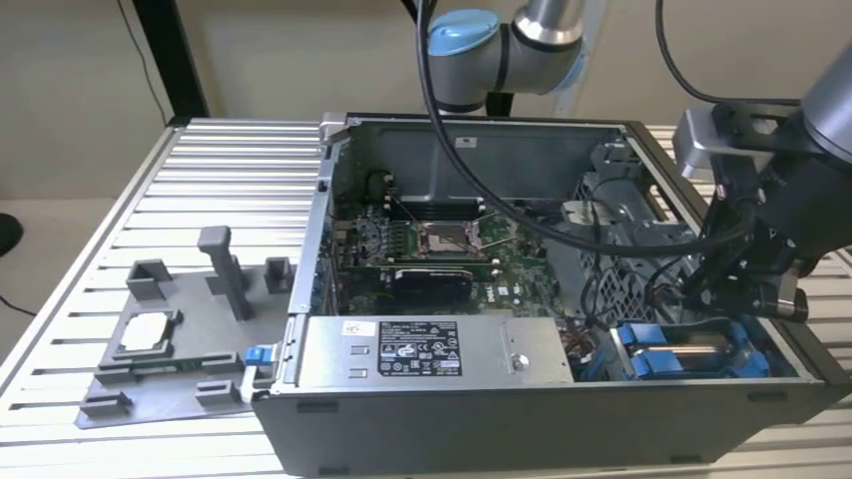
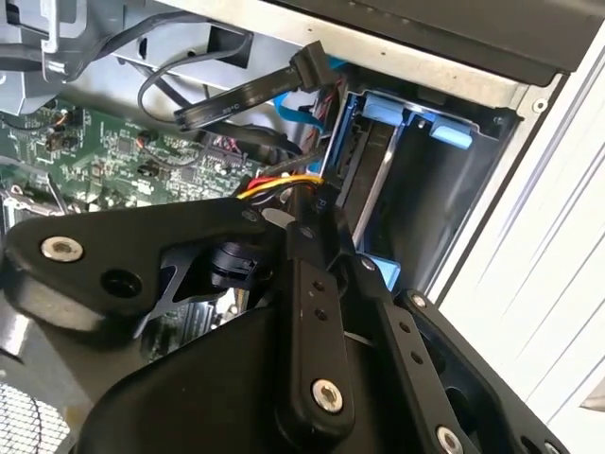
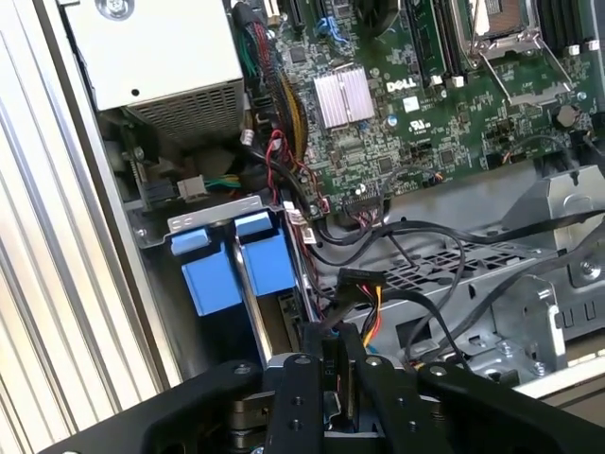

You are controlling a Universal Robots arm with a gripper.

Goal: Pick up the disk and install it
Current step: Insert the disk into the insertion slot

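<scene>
Currently the disk (image 1: 697, 356) sits low in a corner of the computer case (image 1: 533, 424); the tool (image 3: 332, 364) hangs just above it, drawn narrow, gripping a cable with yellow and red wires. I judge the disk dense, rigid and shock-sensitive, so take hold at the blue bracket (image 3: 267, 265) edges.

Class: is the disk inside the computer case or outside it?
Inside: the disk, blue-framed, sits in a corner bay of the case, below the gripper. Fully seated: cannot tell.

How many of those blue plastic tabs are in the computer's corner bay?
2 blue tabs, side by side in the bay: one nearer the case's side wall, the other nearer the green circuit board. More could be hidden behind the claw.
</scene>
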